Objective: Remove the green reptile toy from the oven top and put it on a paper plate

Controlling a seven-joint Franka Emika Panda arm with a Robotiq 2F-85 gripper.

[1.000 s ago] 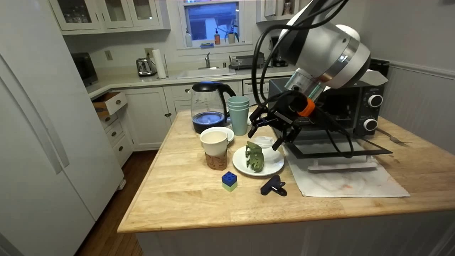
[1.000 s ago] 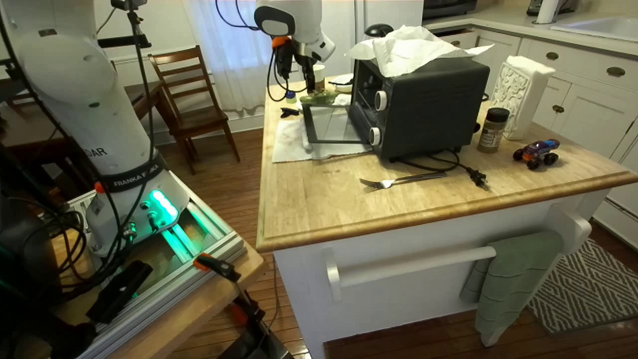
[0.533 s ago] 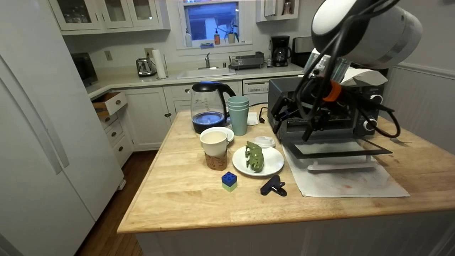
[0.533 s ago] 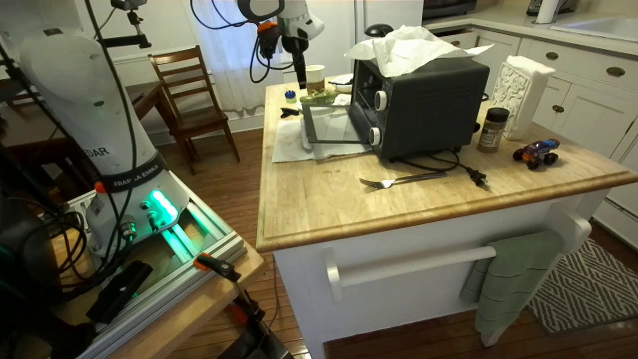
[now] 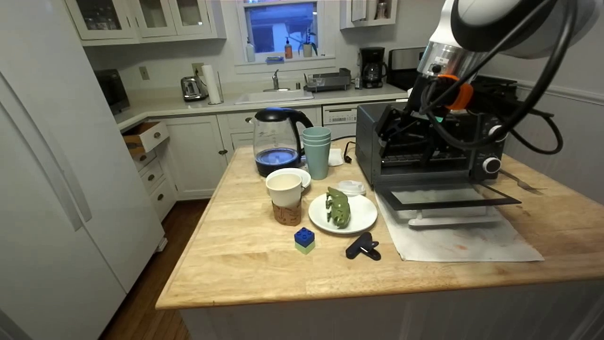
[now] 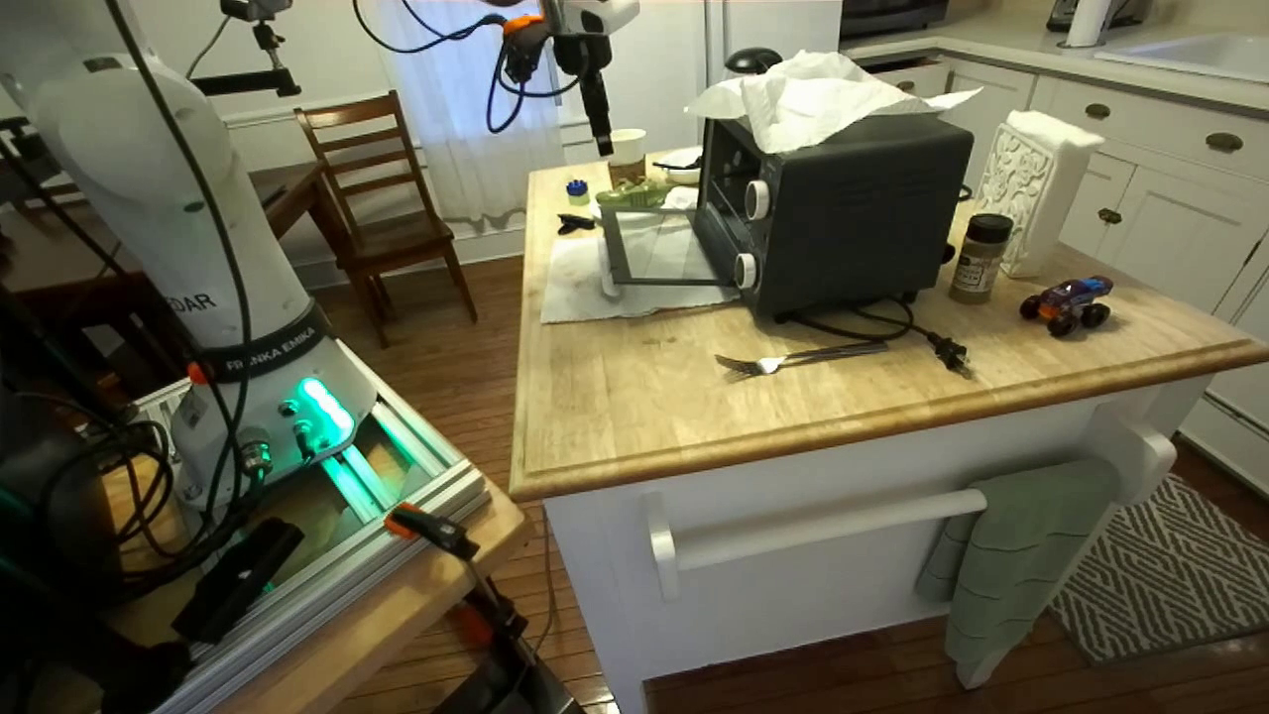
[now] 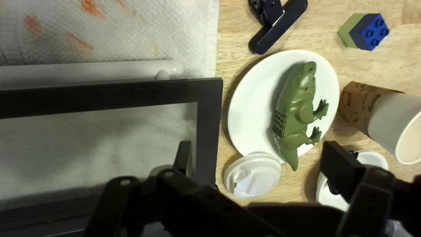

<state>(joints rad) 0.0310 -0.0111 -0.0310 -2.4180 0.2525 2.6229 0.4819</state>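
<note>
In the wrist view we see the end effector (image 7: 258, 157) spread wide, the green reptile toy (image 7: 296, 110) sideways on the white plate (image 7: 250, 108); only an exterior view gives us the toy monster truck (image 6: 1067, 305)

The gripper (image 7: 258, 153) is black. Ahead of it in the wrist view, the reptile toy (image 7: 294, 110) is green with a darker gridded patch; the plate (image 7: 251, 108) is white. Farther ahead, the block (image 7: 365, 32) is blue and light green; the clip (image 7: 276, 29) is dark, probably navy. To one side of the gripper, the cup (image 7: 393, 120) is cream with a brown printed sleeve (image 7: 358, 105); to the other, the paper sheet (image 7: 115, 38) is white, stained orange. Beside the gripper, in an exterior view, the oven (image 6: 863, 218) is black.
</note>
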